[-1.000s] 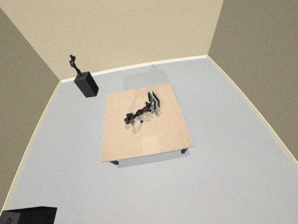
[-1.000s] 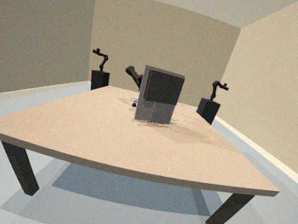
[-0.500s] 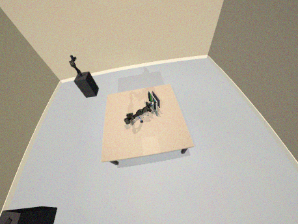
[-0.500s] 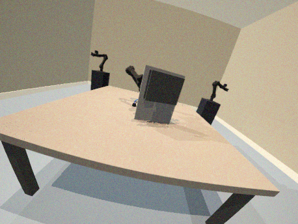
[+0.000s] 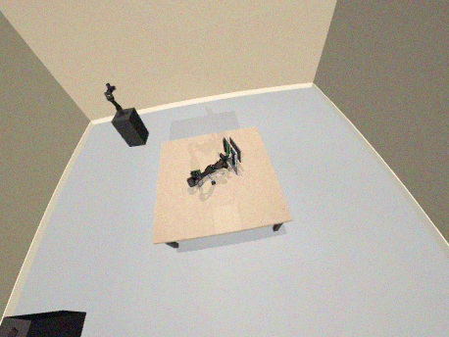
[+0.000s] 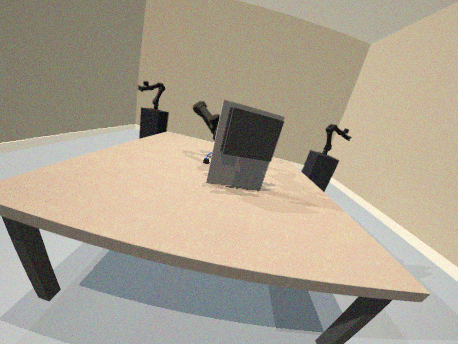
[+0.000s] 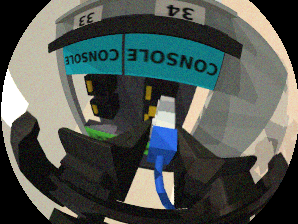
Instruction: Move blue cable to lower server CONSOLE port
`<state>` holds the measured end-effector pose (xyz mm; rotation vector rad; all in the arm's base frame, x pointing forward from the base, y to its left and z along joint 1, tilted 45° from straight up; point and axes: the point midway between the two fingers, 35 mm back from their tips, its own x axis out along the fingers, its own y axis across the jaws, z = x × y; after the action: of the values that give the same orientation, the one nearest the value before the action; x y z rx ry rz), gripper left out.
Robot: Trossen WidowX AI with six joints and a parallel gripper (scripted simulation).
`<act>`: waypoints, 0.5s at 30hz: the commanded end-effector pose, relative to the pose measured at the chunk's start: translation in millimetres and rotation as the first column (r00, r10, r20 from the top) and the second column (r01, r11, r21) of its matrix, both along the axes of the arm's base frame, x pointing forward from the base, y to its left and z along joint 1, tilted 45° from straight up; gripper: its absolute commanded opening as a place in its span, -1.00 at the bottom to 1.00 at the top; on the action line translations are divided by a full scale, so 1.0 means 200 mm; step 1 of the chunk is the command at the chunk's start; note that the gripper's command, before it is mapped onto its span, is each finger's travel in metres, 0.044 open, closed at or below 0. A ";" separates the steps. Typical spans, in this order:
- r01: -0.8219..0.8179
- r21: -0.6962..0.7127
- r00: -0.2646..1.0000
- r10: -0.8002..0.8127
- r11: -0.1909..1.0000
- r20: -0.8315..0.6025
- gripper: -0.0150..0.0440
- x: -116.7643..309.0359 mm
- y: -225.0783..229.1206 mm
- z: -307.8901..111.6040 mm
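The plug (image 7: 164, 132) has a pale, clear front and a blue back, with the blue cable (image 7: 159, 180) (image 6: 209, 155) running down from it. My gripper (image 7: 164, 136) (image 5: 227, 158) is shut on the plug. The plug's front end is at the dark sockets below the larger teal CONSOLE label (image 7: 172, 61), under the number 34; whether it is inside a socket or just in front cannot be told. The other CONSOLE label (image 7: 93, 57), under 33, has two dark sockets (image 7: 102, 95) with gold contacts and no plug. Labels appear upside down. The tab is not clear.
The servers (image 5: 235, 150) stand upright on the table (image 5: 196, 216) (image 6: 150, 215) as tall panels; a dark panel (image 6: 255, 135) hides most of the arm in the exterior view. Green board edges (image 7: 100, 133) show beside the left finger. Other arms stand on black pedestals (image 5: 129, 128) (image 6: 320, 169) away from the table.
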<state>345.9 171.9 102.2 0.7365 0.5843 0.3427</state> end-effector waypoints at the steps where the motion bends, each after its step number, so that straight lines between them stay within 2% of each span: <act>1: -0.010 0.001 1.000 0.010 1.000 0.007 -0.49 0.00 0.01 0.01; 15: -0.010 0.001 1.000 0.010 1.000 0.007 -0.49 0.00 0.00 0.02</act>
<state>346.2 171.6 103.3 0.7368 0.5829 0.3437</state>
